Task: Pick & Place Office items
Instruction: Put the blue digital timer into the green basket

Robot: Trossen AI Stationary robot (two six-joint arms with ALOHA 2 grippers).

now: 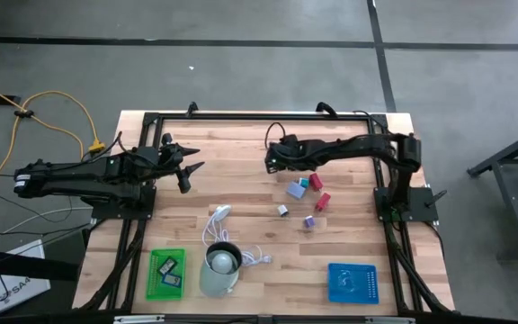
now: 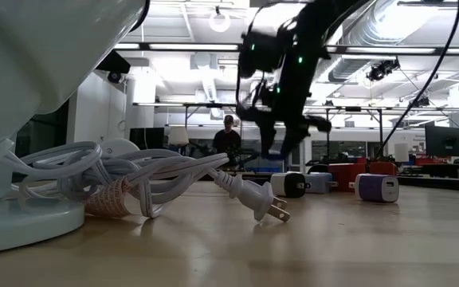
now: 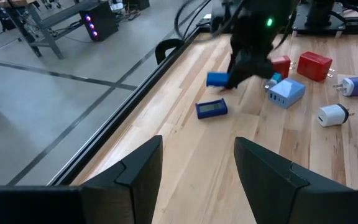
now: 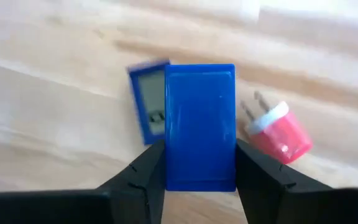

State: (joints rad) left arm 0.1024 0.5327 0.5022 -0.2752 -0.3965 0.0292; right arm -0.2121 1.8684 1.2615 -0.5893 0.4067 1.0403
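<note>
No text or label can be read.

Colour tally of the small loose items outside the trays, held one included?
dark blue flat pieces: 2, one in the right gripper
red pieces: 3
light blue block: 1
white piece: 1
purple piece: 1
teal piece: 1
Total: 9

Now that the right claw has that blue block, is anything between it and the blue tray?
The right gripper holds the blue block above the table. The blue tray lies near the front edge, and the scattered small chargers sit on the table between them. Carried high enough, the block should probably pass over them.
</note>
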